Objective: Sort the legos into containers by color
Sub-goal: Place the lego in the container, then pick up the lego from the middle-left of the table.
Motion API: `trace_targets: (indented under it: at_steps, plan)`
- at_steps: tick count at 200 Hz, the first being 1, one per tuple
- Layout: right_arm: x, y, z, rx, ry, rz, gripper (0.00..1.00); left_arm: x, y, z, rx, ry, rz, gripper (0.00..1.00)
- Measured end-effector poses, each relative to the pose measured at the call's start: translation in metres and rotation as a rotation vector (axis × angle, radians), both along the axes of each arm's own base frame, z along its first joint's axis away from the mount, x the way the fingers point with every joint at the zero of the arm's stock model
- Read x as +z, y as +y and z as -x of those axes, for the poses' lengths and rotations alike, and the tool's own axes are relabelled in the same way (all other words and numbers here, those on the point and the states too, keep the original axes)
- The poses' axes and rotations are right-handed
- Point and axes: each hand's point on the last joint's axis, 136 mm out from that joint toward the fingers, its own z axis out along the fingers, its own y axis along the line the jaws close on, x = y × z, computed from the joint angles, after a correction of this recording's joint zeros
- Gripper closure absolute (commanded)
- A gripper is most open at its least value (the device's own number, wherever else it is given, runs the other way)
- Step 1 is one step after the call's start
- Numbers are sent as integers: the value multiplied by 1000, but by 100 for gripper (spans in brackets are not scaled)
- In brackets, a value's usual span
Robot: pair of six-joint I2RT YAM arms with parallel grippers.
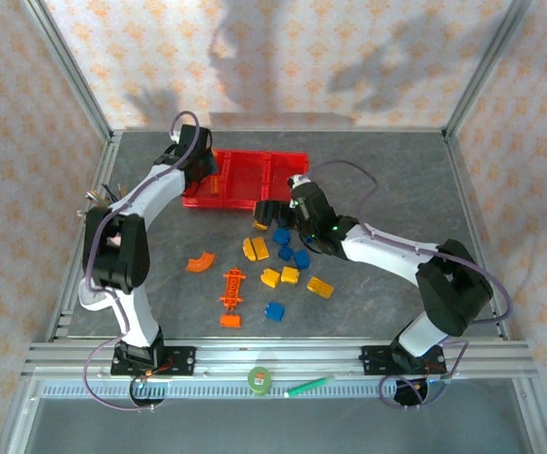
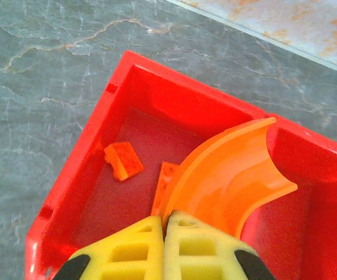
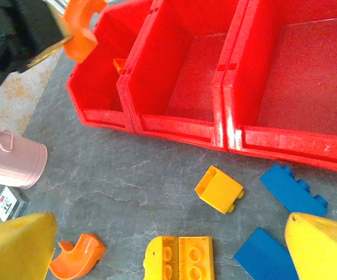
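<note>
Left gripper (image 2: 165, 227) is clamping the orange arch (image 2: 227, 178). Its jaws are closed down onto the piece, and the arch is sticking out ahead of the fingertips and curving off to their right. The relation that matters is that the end bin (image 2: 92, 169) is sitting directly below this gripper, with the arch hanging over the bin's inside, above the rim. The arch's long axis is running away from the gripper toward the far wall. Its tip is reading close to the divider with the next bin, and I can't tell whether it is fully clear of it. An orange brick (image 2: 123, 160) is lying on the bin floor below and left of the fingertips, and a second orange piece (image 2: 165, 178) is half hidden under the arch. That makes this the orange bin, so I'm judging that a straight drop from here lands right. Right gripper (image 3: 168, 251) is hanging wide open with nothing in it over the loose pile. A yellow brick (image 3: 180, 256) is lying between its fingers, a flat blue piece (image 3: 266, 256) is toward the right finger and another orange arch (image 3: 78, 256) is by the left finger. This gripper is the nearer one for everything left on the counter (image 1: 378, 284), and the bins (image 3: 227, 81) are lying just ahead of it. The counter is looking flat, hard and smooth, so bricks may be sliding when nudged. The middle and far bins are looking empty, with plenty of room. A pink cup (image 3: 11, 163) is standing off to the right gripper's left, apart from the bricks.
</note>
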Motion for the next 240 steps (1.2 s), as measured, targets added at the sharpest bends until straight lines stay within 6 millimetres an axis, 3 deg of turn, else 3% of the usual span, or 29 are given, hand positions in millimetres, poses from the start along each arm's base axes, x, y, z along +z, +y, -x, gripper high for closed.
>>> trace_targets:
  at_steps: [34, 62, 108, 138, 169, 193, 213, 240]
  plan:
    - [3, 2, -2, 6, -10, 0, 0, -30, 9, -24, 28, 56, -19, 100]
    - [5, 2, -3, 10, -17, 3, 0, -44, 12, -29, 36, 95, -33, 86]
    - [5, 2, -3, 16, -24, 10, 0, -44, 14, -24, 38, 115, -48, 72]
    - [5, 1, 0, 22, -16, 16, 0, -26, 15, -17, 35, 91, -47, 69]
    - [15, 0, 5, 32, -22, 2, 0, 10, 17, 13, 25, 33, -25, 65]
    - [19, -2, 10, 38, -28, -4, 0, 23, 18, 45, 15, 5, -2, 62]
    - [11, 1, 19, 54, -13, 9, 0, 13, 19, 74, 11, 13, 17, 60]
    - [-9, 9, 40, 100, 24, 42, 0, -23, 18, 119, 12, 82, 31, 56]
